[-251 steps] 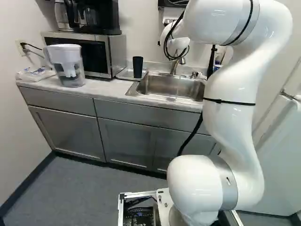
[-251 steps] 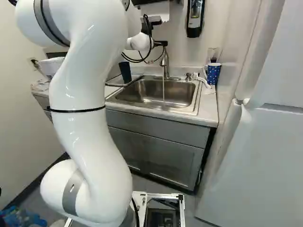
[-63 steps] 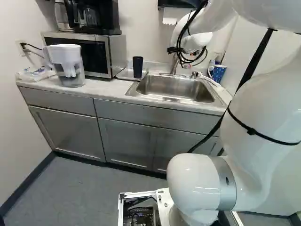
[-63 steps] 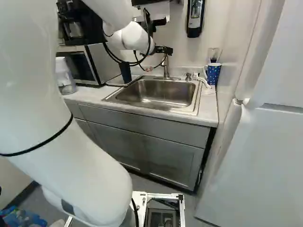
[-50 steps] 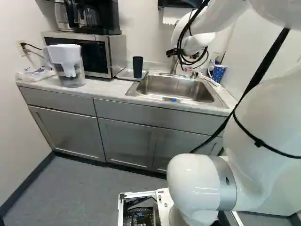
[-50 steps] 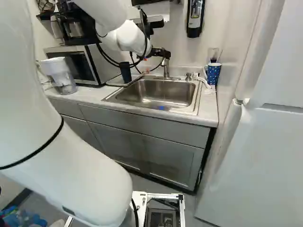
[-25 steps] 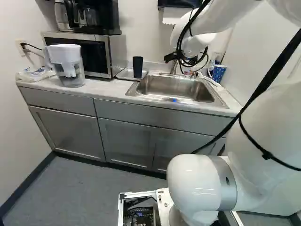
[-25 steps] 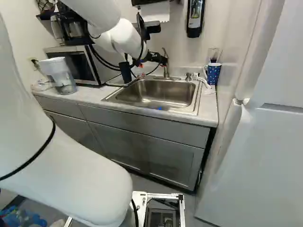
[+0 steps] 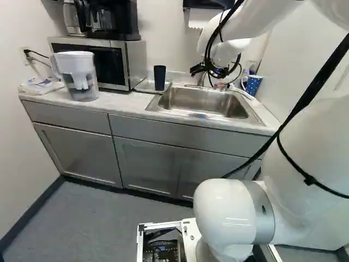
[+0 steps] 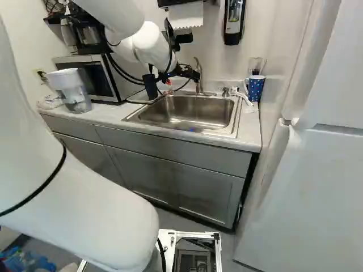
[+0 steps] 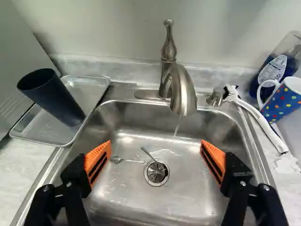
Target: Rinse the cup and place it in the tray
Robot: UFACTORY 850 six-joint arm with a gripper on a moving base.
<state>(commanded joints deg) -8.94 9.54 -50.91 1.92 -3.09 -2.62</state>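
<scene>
Cup (image 11: 54, 96) upright in the tray (image 11: 43, 126) beside the sink (image 11: 141, 202), water (image 11: 176, 131) running from the tap (image 11: 182, 89), I'd best ease my empty, wide-spread hand (image 11: 155, 147) across, straddle it evenly, squeeze gently, then lift straight before rinsing.
</scene>
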